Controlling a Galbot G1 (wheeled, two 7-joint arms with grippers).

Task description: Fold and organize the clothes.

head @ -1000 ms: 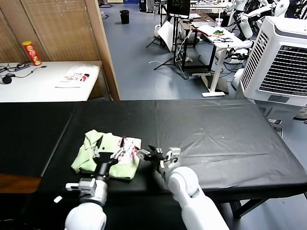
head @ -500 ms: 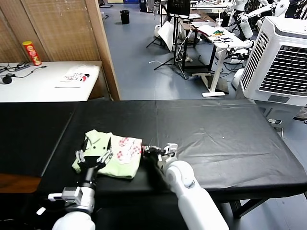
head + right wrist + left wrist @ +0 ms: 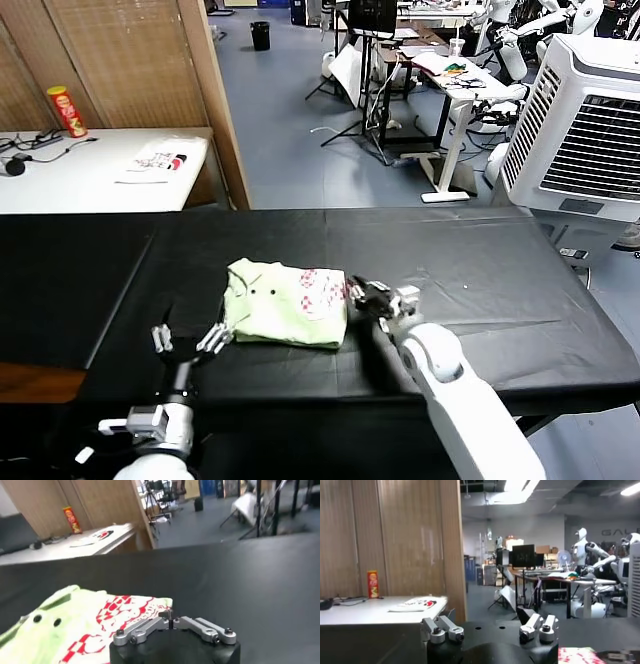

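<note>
I see the folded shirt (image 3: pixel 287 302) lying on the black table cover (image 3: pixel 480 290), near its middle. My right gripper (image 3: pixel 362 295) has fingertips closed at its right edge. My left gripper (image 3: pixel 187 340) is open, just beside it.

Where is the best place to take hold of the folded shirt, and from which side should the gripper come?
Probably the shirt edge beside the red-and-white patch, approached low from the robot's right. The shirt lies flat and folded on the black table, so only its rim offers layers to pinch. The right gripper is already at that edge; the left gripper stands open, clear of it.
</note>
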